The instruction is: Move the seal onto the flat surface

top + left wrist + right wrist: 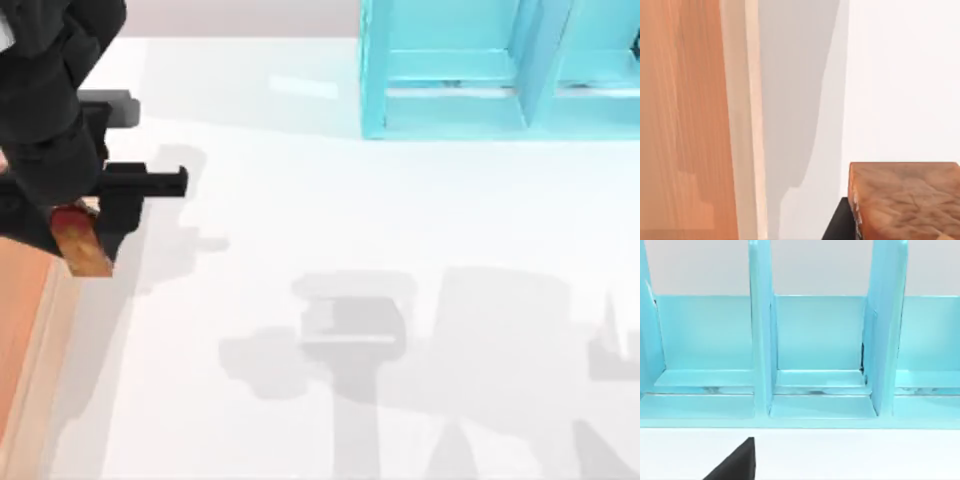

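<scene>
1 claw – left claw (88, 228) – grips seal (80, 240) above tray (25, 330) rim.

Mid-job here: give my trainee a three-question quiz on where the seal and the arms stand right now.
1. True or false: the seal rests alone on the white tabletop.
2. Which claw grips it: A left, B right?
3. Fill in: beside the seal, at the table's left edge, lies the light-wood ____.

Key: 1 false, it is held at the tray's rim; 2 A; 3 tray.
</scene>
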Robot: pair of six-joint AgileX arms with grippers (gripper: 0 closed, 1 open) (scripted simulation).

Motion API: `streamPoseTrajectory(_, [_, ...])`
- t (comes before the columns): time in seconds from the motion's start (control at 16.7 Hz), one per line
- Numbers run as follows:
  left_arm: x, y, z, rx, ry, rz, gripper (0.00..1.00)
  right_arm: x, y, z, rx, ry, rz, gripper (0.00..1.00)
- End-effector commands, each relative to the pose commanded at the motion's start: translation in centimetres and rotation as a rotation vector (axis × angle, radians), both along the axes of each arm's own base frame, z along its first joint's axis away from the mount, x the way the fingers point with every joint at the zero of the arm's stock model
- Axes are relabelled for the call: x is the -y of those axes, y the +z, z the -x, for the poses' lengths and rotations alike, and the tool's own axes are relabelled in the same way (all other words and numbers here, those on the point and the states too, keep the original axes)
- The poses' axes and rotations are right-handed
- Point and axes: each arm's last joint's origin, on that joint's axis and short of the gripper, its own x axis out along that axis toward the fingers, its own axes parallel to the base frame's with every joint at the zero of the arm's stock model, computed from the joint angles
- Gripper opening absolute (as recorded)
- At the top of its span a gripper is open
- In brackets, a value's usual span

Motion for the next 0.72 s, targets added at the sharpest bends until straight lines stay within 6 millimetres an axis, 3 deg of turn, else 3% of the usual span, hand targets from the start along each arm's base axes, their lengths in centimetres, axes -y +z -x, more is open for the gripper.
streamPoseTrajectory(0.24, [4.5,-4.3,-2.9,0.001,0.0,0.001,0.0,0.0,0.0,0.0,0.0,0.0,0.0,1.0])
streamPoseTrajectory(0.42, [7.0,-6.9,-4.0,0.003,0.0,0.003,0.0,0.0,0.0,0.0,0.0,0.0,0.0,1.0])
streamPoseTrajectory(0.72, [7.4,-7.6,-4.2,0.001,0.002,0.002,0.0,0.0,0.0,0.0,0.0,0.0,0.0,1.0])
